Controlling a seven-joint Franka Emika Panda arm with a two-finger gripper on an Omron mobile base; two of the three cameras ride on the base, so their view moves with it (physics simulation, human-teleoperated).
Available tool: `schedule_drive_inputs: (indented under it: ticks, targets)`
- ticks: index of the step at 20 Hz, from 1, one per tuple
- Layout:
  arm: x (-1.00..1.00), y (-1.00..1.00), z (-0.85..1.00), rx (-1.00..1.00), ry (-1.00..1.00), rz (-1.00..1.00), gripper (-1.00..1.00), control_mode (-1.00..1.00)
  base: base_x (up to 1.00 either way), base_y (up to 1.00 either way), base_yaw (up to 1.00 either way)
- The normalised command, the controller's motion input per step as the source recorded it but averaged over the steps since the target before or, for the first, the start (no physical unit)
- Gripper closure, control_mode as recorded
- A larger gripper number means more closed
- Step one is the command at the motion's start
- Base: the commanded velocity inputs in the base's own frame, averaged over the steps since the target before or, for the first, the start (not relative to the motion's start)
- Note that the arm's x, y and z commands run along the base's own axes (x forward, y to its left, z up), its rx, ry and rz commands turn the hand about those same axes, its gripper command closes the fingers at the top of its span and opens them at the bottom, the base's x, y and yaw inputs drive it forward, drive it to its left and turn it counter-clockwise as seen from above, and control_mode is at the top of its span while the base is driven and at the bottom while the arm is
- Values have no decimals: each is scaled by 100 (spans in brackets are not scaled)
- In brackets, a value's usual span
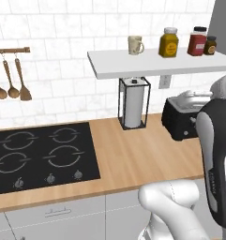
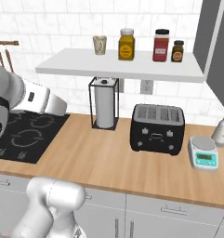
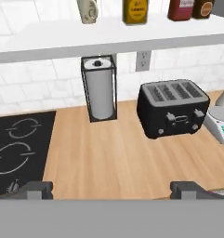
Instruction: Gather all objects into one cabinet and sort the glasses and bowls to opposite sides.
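Presently, from my remote station, the right base view gives me a small kitchen scale (image 2: 204, 158) at 3 o'clock of the toaster (image 2: 158, 128), plus the grey cabinet door (image 2: 214, 46) at the shelf's right end; the left base view instead gives me the hob (image 1: 39, 157) and hanging wooden utensils (image 1: 11, 79) at 9 o'clock. In the hand view the gripper (image 3: 113, 189) hangs above the wooden counter (image 3: 108, 158), fingertips (image 3: 39, 188) spread wide with nothing between them. A paper towel holder (image 2: 104, 108) stands under the white shelf (image 2: 122, 65). I note the cream mug (image 1: 135, 45) upright on the shelf, handle toward the yellow jar (image 1: 169, 42) at its 3 o'clock; a red jar (image 1: 197, 41) and small dark jar (image 1: 210, 45) follow.
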Motion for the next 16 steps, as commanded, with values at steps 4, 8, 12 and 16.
schedule_drive_inputs:
  ticks: [4, 8, 12, 16]
  targets:
    - [23, 0, 55, 4, -30, 0, -100, -100, 0, 0, 0]
    - [36, 0, 36, 4, -31, 1, -100, -100, 0, 0, 0]
    - [34, 0, 3, 0, -24, 10, -100, -100, 0, 0, 0]
    - [31, 0, 0, 0, -17, 19, -100, -100, 0, 0, 0]
